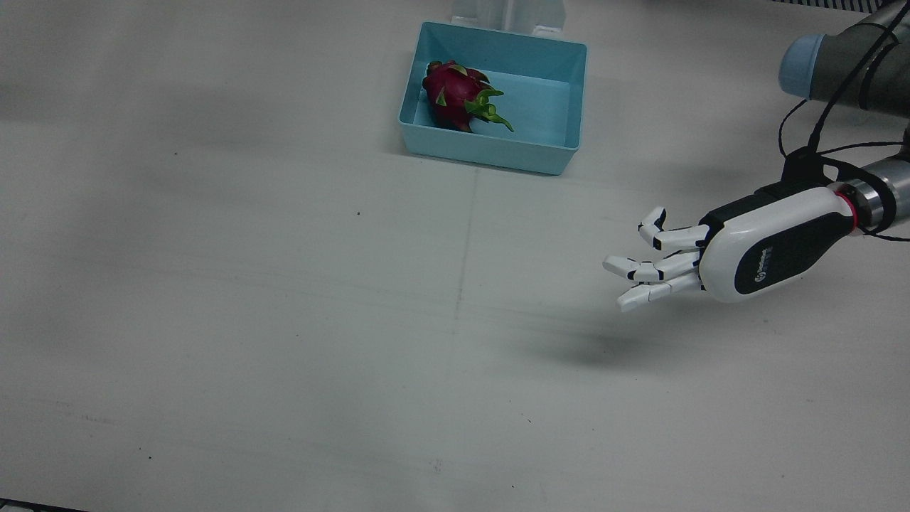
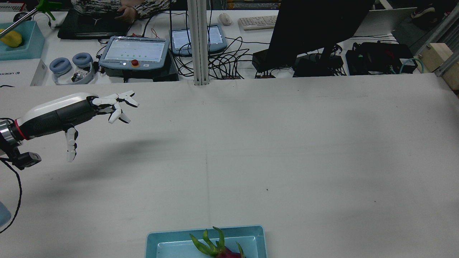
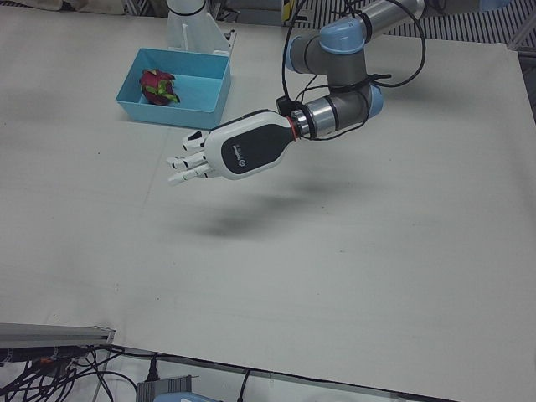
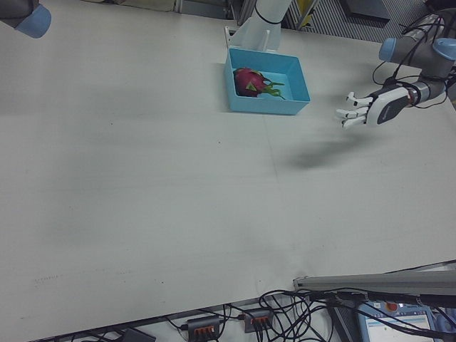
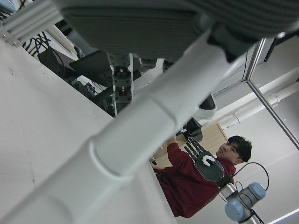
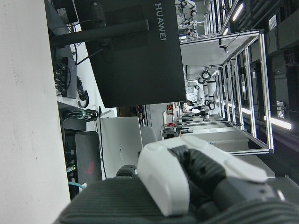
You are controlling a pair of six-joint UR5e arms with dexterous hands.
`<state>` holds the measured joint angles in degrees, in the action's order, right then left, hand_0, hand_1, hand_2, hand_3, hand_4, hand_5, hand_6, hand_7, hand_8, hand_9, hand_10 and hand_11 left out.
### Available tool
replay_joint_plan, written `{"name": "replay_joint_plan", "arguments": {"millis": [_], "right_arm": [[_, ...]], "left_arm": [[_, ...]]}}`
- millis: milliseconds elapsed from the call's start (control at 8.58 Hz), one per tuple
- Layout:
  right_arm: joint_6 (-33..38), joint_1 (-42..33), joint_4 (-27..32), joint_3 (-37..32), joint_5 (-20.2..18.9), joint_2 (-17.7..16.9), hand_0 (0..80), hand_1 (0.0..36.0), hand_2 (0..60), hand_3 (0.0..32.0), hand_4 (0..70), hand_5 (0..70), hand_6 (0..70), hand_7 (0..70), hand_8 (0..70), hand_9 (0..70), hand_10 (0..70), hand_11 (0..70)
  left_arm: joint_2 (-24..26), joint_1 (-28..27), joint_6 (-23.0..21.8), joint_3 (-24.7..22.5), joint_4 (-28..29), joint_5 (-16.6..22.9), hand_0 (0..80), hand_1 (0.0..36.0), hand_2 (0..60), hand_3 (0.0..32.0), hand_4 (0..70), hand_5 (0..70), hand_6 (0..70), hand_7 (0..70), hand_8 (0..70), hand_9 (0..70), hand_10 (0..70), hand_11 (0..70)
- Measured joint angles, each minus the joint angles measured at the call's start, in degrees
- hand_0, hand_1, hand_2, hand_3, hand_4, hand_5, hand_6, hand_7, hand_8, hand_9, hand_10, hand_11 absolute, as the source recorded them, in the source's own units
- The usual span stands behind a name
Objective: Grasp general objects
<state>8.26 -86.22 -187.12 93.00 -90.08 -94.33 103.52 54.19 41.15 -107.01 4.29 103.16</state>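
A magenta dragon fruit (image 1: 455, 92) with green scales lies in the left part of a light blue bin (image 1: 490, 153) at the table's far edge, near the pedestals. It also shows in the left-front view (image 3: 155, 85) and the right-front view (image 4: 249, 80). My left hand (image 1: 711, 256) hovers above the table with its fingers spread and holds nothing, well to the side of the bin and apart from it. It also shows in the rear view (image 2: 71, 111) and the left-front view (image 3: 226, 155). My right hand shows in the left hand view, open and empty.
The white table (image 1: 284, 320) is wide and bare around the bin. Beyond its far edge in the rear view stand a monitor (image 2: 312, 28), a teach pendant (image 2: 134, 52) and cables. A joint of the right arm (image 4: 28, 18) shows at the right-front view's top left.
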Motion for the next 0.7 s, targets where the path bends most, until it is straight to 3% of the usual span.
{"name": "replay_joint_plan", "arguments": {"millis": [117,350,699], "right_arm": [[0.00,0.00,0.00,0.00,-0.01,0.00,0.0,0.0,0.0,0.0,0.0,0.0,0.0,0.0,0.0,0.0,0.0,0.0],[0.00,0.00,0.00,-0.01,-0.01,-0.02,0.0,0.0,0.0,0.0,0.0,0.0,0.0,0.0,0.0,0.0,0.0,0.0],[0.00,0.00,0.00,-0.01,-0.01,0.02,0.0,0.0,0.0,0.0,0.0,0.0,0.0,0.0,0.0,0.0,0.0,0.0]], "left_arm": [[0.00,1.60,-0.02,2.50,0.96,-1.24,80.0,36.0,60.0,0.0,2.7,70.0,4.5,44.7,0.0,7.5,7.3,16.7],[0.03,5.13,-0.47,9.24,5.22,-5.02,80.0,36.0,60.0,0.0,5.7,70.0,7.1,49.8,0.4,8.5,6.9,15.9],[0.17,10.30,-0.34,17.80,9.25,-8.45,80.0,36.0,60.0,0.0,4.9,70.0,5.5,46.1,0.1,7.8,6.6,15.6]]}}
